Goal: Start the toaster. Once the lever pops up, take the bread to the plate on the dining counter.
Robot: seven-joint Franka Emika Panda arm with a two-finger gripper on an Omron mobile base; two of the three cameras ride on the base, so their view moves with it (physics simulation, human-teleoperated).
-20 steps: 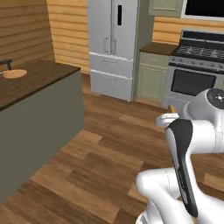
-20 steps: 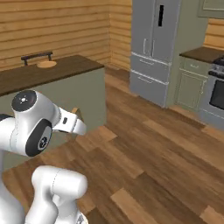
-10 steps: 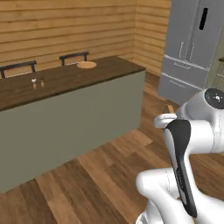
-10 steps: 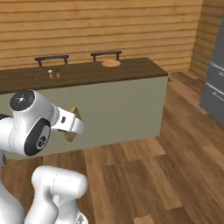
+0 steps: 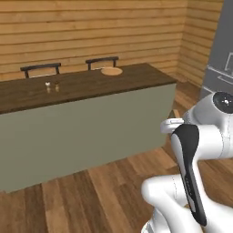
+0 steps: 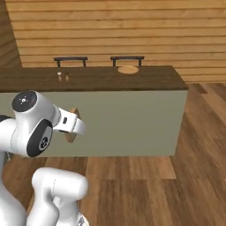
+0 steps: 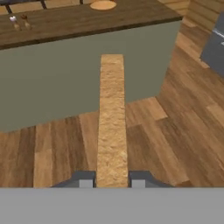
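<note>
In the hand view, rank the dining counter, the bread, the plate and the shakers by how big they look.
Largest to smallest as they appear:
1. dining counter
2. bread, held edge-on in the shut gripper; it sits right at the camera, so it looks far bigger than it is
3. plate
4. salt and pepper shakers

In the left base view we see the bread point(image 6: 71, 131) mostly hidden behind the arm; the bench point(image 5: 27, 98) runs off the left edge, and its 2 shakers point(image 5: 52, 85) are too small to tell apart.
</note>
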